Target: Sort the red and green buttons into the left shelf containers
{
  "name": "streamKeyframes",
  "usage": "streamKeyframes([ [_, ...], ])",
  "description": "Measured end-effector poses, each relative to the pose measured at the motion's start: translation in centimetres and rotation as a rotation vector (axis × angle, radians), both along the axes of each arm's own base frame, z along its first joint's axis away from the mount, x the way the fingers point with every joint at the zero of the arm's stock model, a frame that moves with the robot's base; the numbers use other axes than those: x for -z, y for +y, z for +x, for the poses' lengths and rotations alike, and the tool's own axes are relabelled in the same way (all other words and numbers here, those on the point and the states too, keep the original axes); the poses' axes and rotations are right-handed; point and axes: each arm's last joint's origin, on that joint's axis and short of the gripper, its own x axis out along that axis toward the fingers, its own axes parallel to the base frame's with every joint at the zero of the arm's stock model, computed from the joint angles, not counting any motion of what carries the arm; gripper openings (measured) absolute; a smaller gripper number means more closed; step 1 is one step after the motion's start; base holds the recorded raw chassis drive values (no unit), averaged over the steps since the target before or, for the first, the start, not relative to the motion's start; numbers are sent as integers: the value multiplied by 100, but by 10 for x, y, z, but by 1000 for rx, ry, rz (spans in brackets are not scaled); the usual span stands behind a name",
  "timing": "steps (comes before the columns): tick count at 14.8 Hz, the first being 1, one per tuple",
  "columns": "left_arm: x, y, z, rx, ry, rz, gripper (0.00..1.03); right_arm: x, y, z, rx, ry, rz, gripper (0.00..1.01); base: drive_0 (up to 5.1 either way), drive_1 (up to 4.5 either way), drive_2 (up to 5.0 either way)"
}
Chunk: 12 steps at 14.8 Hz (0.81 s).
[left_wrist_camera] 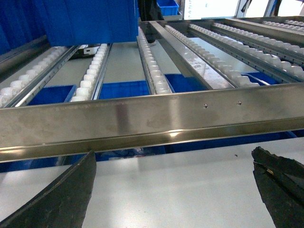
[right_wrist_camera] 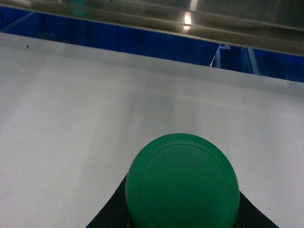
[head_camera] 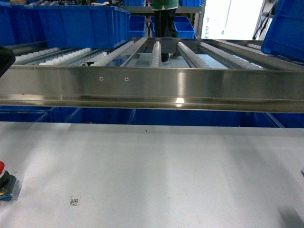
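one red button (head_camera: 2, 176) sits at the table's (head_camera: 156, 175) left edge.

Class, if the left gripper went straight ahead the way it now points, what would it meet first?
Most likely the steel front rail of the roller shelf; the left gripper stands open, facing it across bare table, though depth is unclear.

Two buttons: one red button (head_camera: 1, 167) at the bench's (head_camera: 156, 171) left edge, one green button (right_wrist_camera: 182, 183) above the bench.

Red button (head_camera: 1, 167) at table's left edge, green button (right_wrist_camera: 182, 183) cap at bottom centre of right wrist view, blue bins (head_camera: 76, 23) on left shelf
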Motion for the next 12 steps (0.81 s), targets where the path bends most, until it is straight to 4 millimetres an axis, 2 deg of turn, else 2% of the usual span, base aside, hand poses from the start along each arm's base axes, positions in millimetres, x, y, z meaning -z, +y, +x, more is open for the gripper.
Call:
streamKeyframes([
  [2, 0, 0, 0, 0, 0, 0, 98, -10, -8, -24, 22, -48, 7, 26, 0, 0, 0],
  [4, 0, 0, 0, 0, 0, 0, 98, -10, -13, -51, 38, -46, 15, 26, 0, 0, 0],
  [7, 0, 0, 0, 0, 0, 0, 98, -20, -11, -79, 10, -107, 26, 26, 0, 0, 0],
  [9, 0, 0, 0, 0, 0, 0, 98, -21, -6, -89, -13, -124, 26, 26, 0, 0, 0],
  [12, 2, 0, 0, -6, 21, 1, 98, -22, -5, -91, -11, -140, 19, 26, 0, 0, 0],
])
